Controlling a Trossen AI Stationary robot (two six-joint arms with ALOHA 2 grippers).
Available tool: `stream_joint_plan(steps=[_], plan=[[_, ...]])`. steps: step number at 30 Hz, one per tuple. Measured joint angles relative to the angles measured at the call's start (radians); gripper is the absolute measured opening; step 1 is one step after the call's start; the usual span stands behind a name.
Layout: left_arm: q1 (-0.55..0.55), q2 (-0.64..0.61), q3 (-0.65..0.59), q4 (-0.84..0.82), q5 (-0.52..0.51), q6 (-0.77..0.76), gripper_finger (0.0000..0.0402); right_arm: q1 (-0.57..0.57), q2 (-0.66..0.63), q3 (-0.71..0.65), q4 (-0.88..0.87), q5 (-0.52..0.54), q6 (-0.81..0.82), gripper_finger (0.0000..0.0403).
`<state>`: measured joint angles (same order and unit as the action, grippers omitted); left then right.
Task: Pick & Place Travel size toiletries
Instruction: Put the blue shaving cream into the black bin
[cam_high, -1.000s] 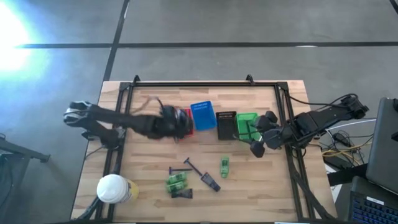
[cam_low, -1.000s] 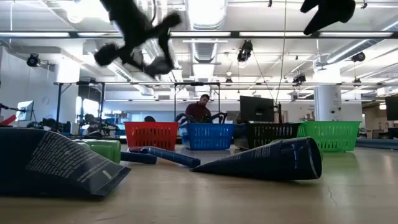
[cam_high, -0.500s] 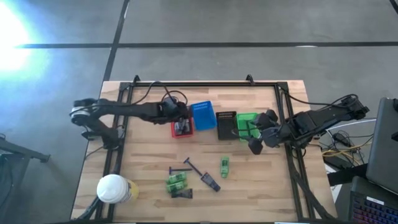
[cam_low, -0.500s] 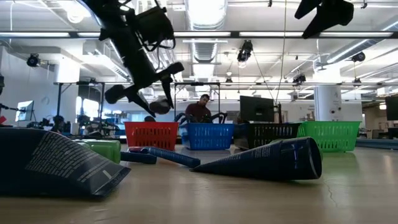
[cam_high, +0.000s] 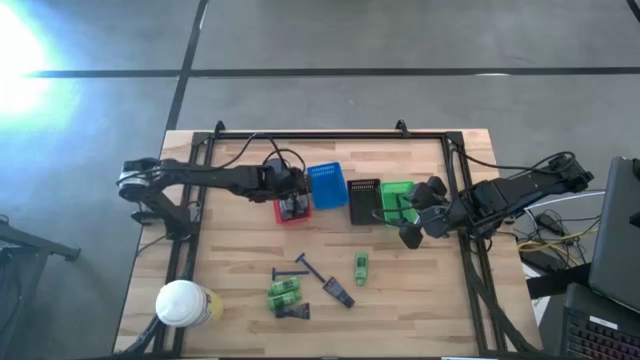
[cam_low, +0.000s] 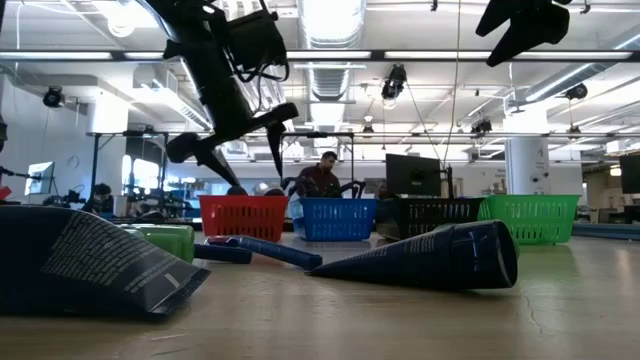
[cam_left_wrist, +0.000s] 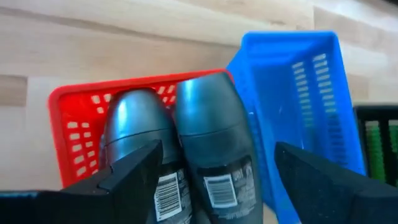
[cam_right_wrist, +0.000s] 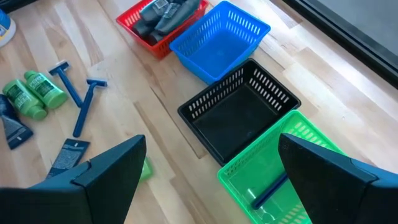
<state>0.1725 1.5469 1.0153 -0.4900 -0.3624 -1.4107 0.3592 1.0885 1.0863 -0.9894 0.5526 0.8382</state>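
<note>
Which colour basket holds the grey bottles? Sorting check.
The red basket; clearest in the left wrist view.

Open-plan lab, ceiling strip lights (cam_low: 330, 55), monitors (cam_low: 412, 175)

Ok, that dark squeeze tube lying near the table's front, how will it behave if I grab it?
The dark tube tapers from a round cap to a flat crimped end, so it probably won't roll far. It likely gives under the gripper's squeeze; gripping near the cap seems firmer. Its surface looks smooth, possibly slippery.

Four baskets (cam_high: 348, 198) stand in a row across the table (cam_high: 240, 290); two mini bottles (cam_left_wrist: 186, 149) lie in the leftmost. Nearer the front lie razors (cam_high: 315, 272) and packets (cam_high: 283, 293), a lidded container (cam_high: 182, 303) at their left.
</note>
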Motion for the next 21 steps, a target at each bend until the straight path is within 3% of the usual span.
stream_joint_plan(steps=[6,12,15,18,21], plan=[[-0.088,-0.058,0.059,0.003,-0.04,0.091,0.0298,0.001,0.0,0.0,-0.002,-0.002,-0.011,0.0363],[-0.246,-0.065,0.197,0.002,-0.154,0.398,0.0295,-0.005,0.013,-0.004,0.026,-0.008,-0.084,0.0364],[-0.344,-0.065,0.247,0.007,-0.151,0.534,0.0295,-0.029,0.051,-0.009,0.109,-0.127,-0.151,0.0364],[-0.449,-0.065,0.258,0.002,-0.114,0.566,0.0295,-0.049,0.127,-0.011,0.174,-0.271,-0.168,0.0363],[-0.547,-0.062,0.236,0.008,-0.097,0.561,0.0295,-0.049,0.2,-0.013,0.169,-0.291,-0.2,0.0364]])
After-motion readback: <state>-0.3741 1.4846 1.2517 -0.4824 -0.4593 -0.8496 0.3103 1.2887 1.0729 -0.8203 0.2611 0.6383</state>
